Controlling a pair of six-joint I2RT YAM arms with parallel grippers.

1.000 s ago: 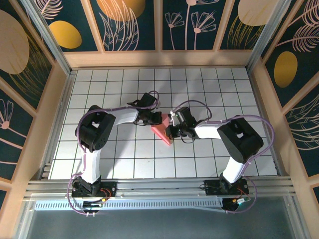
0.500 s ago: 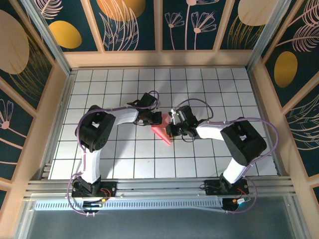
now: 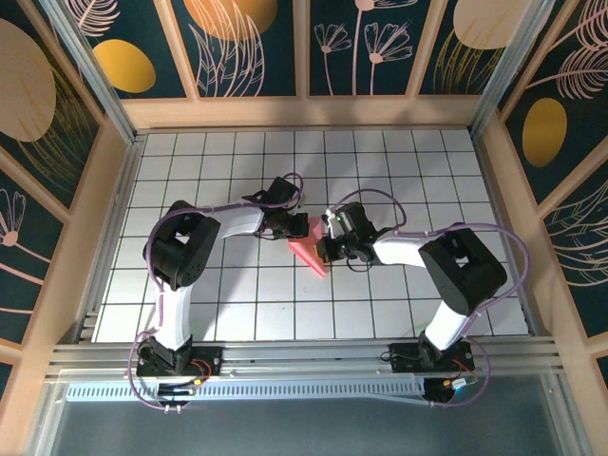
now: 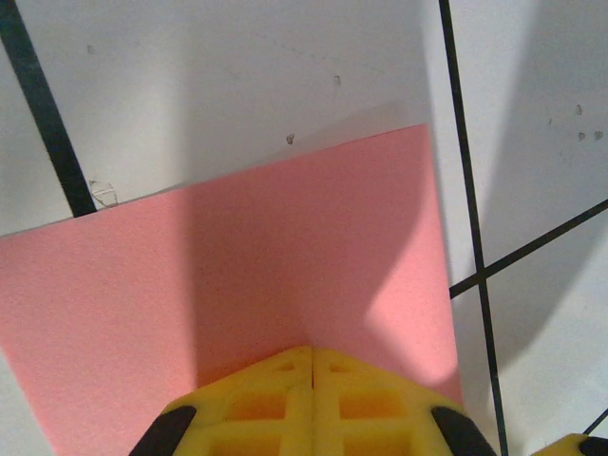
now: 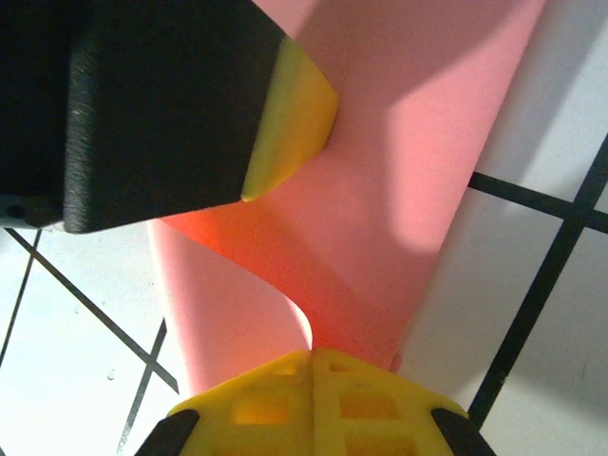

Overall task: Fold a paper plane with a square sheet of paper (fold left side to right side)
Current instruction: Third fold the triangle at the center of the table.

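White-gridded tabletop [image 3: 190, 304], walled by floral panels [image 3: 247, 43], carries the folded pink paper [image 3: 309, 252]. Left pincer [image 3: 295, 230] and right pincer [image 3: 326, 249], both closed, press it from opposite sides.

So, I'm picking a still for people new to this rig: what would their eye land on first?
The pink paper, the one bright patch on the white grid table, folded to a point at its centre. Next, the left gripper and right gripper, both shut, meeting over it from either side. Around the table, dark wall panels with gold ovals and line-drawn flowers.
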